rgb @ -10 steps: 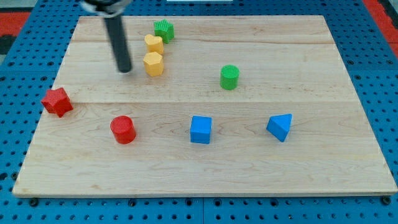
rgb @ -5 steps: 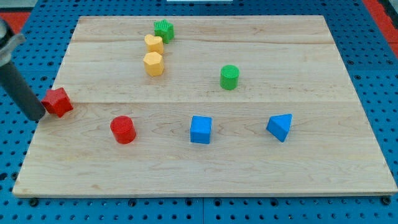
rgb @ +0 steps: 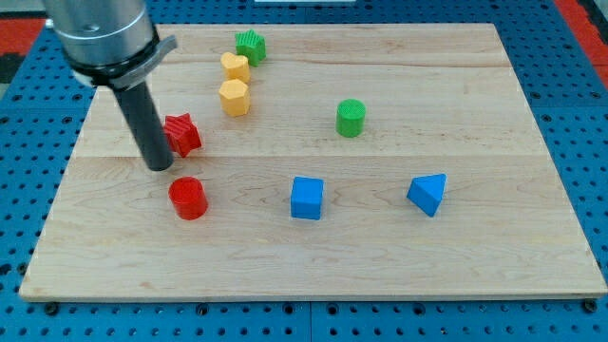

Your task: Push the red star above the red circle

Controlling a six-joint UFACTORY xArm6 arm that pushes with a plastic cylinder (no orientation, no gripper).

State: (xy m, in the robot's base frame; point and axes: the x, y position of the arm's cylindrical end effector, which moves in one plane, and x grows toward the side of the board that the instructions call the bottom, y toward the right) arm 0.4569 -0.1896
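The red star (rgb: 182,134) lies on the wooden board (rgb: 475,247), left of centre. The red circle (rgb: 188,198) sits just below it toward the view's bottom, with a small gap between them. My tip (rgb: 160,166) rests on the board at the star's lower left, touching or nearly touching it, and up-left of the red circle. The dark rod rises toward the view's top left and hides part of the board behind it.
A green star (rgb: 250,46), a yellow heart (rgb: 235,66) and a yellow hexagon (rgb: 234,97) stand in a column at the top centre. A green cylinder (rgb: 351,118) is right of centre. A blue cube (rgb: 307,198) lies at lower centre and a blue triangle (rgb: 428,194) lower right.
My tip swung from the upper left to the board's left edge, then pushed the red star rightward and slightly up, from the left edge to just above the red circle.
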